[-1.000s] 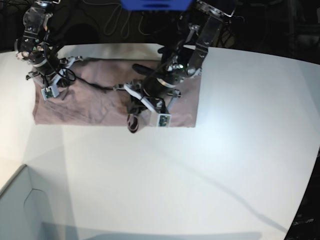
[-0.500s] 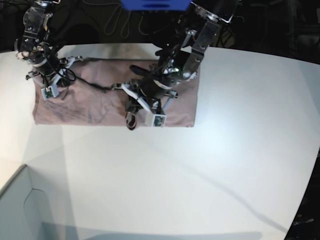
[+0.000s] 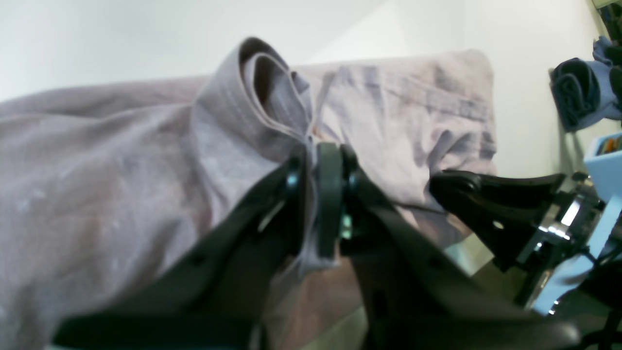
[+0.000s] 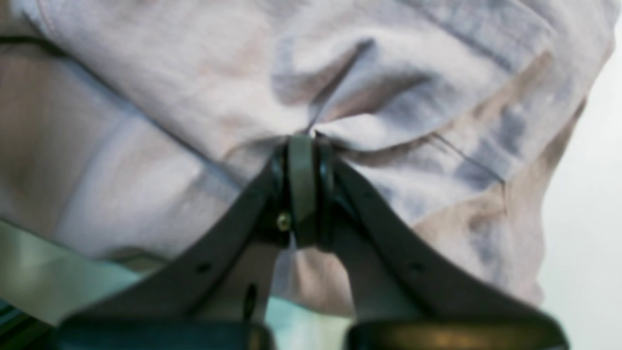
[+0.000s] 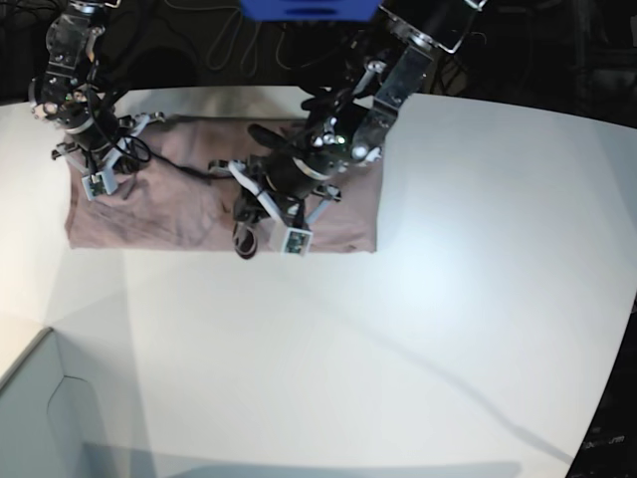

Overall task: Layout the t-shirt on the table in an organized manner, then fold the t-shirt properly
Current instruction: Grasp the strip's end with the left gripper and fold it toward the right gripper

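Observation:
The mauve-pink t-shirt [image 5: 179,204] lies spread and wrinkled on the white table [image 5: 448,299] at the back left. My left gripper [image 5: 243,237] is at the shirt's front edge, near its middle. In the left wrist view it [image 3: 323,194] is shut on a raised fold of the t-shirt [image 3: 121,170]. My right gripper [image 5: 111,159] is at the shirt's back left part. In the right wrist view it [image 4: 303,146] is shut on a pinch of the t-shirt [image 4: 170,97].
A pale grey box corner [image 5: 40,418] stands at the front left. A blue box [image 5: 309,8] and dark cables lie beyond the table's back edge. The right arm's black gripper [image 3: 486,204] shows in the left wrist view, with blue-grey cloth [image 3: 578,92] behind it.
My left gripper has moved left with the fold in it, and the shirt's right edge has shifted left with it. The right arm has not moved.

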Robot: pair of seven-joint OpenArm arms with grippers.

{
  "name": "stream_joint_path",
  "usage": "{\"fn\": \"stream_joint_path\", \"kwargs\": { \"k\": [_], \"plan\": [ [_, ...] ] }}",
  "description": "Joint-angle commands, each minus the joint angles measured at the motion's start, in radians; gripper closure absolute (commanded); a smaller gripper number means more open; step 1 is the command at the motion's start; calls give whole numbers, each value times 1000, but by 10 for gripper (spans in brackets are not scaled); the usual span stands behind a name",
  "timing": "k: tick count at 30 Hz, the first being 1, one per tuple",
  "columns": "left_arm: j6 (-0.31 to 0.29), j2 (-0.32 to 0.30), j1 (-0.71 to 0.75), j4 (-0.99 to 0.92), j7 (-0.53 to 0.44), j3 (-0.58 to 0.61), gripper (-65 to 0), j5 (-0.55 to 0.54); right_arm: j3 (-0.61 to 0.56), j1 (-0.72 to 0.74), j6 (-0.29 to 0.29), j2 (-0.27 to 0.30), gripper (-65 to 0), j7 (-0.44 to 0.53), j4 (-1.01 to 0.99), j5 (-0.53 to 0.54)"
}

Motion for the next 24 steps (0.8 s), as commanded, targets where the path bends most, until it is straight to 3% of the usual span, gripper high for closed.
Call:
{"fn": "stream_joint_path", "kwargs": {
  "k": [1, 15, 17, 21, 24],
  "plan": [
    [-9, 12, -12, 2, -21, 5, 0, -10, 0, 4, 2, 10, 0, 13, 13, 5],
    [-12, 16, -20, -25, -17, 5, -6, -16, 0, 4, 2, 11, 0, 13, 13, 5],
    [-12, 16, -20, -25, -15, 5, -51, -16, 0, 4, 2, 11, 0, 13, 13, 5],
    [-12, 16, -20, -25, -15, 5, -229, -16, 0, 4, 2, 11, 0, 13, 13, 5],
    [-12, 15, -17, -13, -18, 5, -326, -16, 0, 3, 2, 11, 0, 13, 13, 5]
  ]
}}
